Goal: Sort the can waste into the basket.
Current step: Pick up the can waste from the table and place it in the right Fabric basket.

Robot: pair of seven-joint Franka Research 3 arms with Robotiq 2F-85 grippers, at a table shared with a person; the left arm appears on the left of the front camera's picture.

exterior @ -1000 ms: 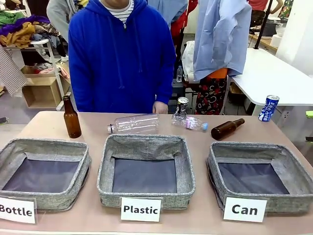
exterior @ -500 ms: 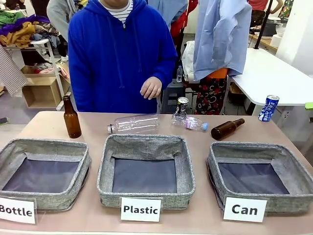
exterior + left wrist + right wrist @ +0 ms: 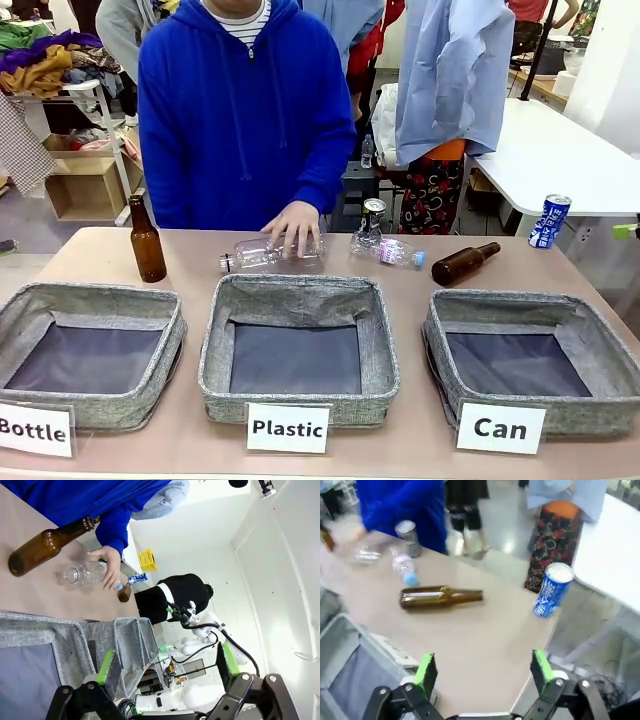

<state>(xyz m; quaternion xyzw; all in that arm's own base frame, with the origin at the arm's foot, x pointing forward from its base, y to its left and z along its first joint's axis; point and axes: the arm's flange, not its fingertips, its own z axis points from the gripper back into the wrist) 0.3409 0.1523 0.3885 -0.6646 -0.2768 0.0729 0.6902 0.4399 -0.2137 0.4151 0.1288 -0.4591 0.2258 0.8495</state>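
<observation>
The blue and white can (image 3: 549, 221) stands upright at the table's far right edge; in the right wrist view this can (image 3: 551, 590) is ahead and right of my open right gripper (image 3: 484, 670). The crushed dark can (image 3: 373, 215) with a silver top stands at the far middle, touching a small clear bottle, and shows blurred as the crushed can (image 3: 409, 536). The "Can" basket (image 3: 505, 300) sits at the near right with nothing in it. My left gripper (image 3: 167, 662) is open, off to the side.
A person in a blue hoodie rests a hand (image 3: 295, 226) on a clear plastic bottle (image 3: 262, 252). One brown bottle (image 3: 147, 243) stands upright at the left, another brown bottle (image 3: 463, 263) lies behind the "Can" basket. The "Plastic" basket (image 3: 298, 292) and the "Bottle" basket (image 3: 90, 295) hold nothing.
The person's hand rose from the table's far edge, then came down onto the large clear plastic bottle. The cans and baskets have not moved.
</observation>
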